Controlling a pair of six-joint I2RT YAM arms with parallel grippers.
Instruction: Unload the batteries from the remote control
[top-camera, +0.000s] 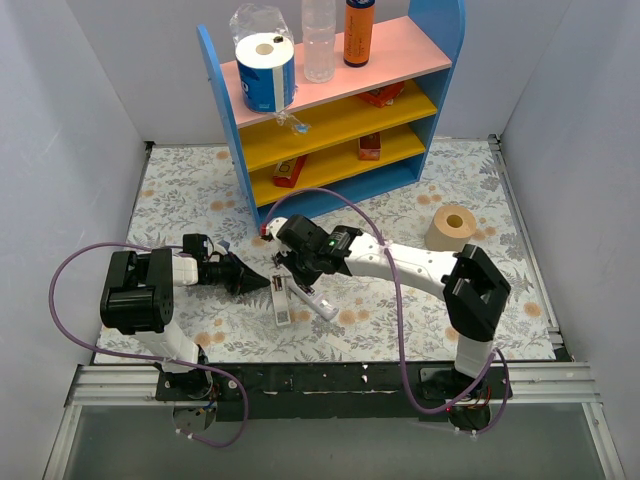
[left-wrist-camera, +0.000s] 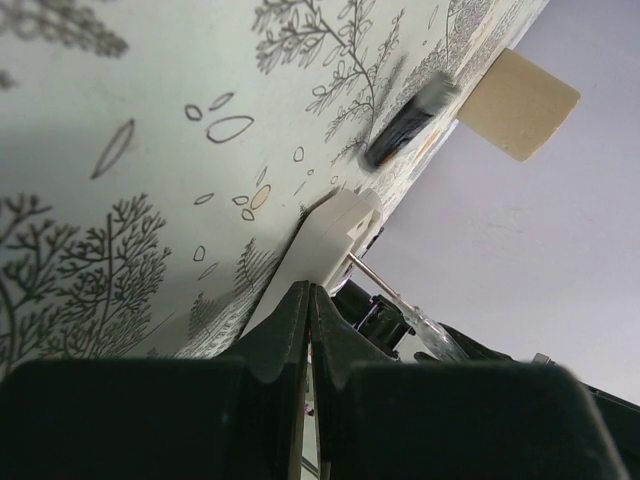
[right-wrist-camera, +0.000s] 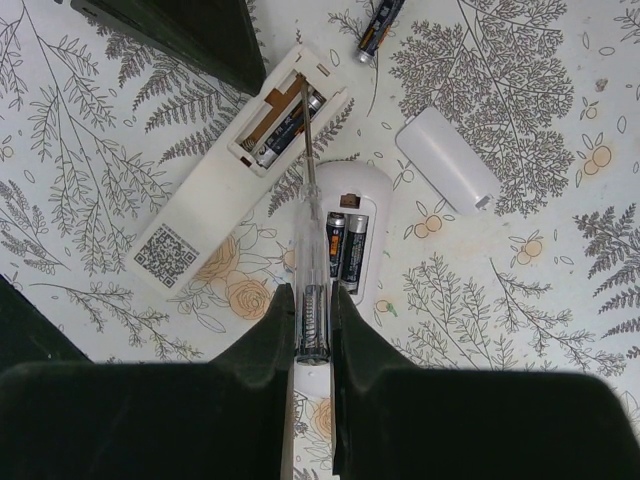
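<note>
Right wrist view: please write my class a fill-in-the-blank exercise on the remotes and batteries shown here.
1. The right gripper grips a screwdriver whose tip is in the QR-coded remote's open ___ compartment.
2. That compartment holds ___ battery.
3. The rounded remote holds ___ batteries.
4. A loose battery lies on the ___.
Missing words: battery; one; two; table.
</note>
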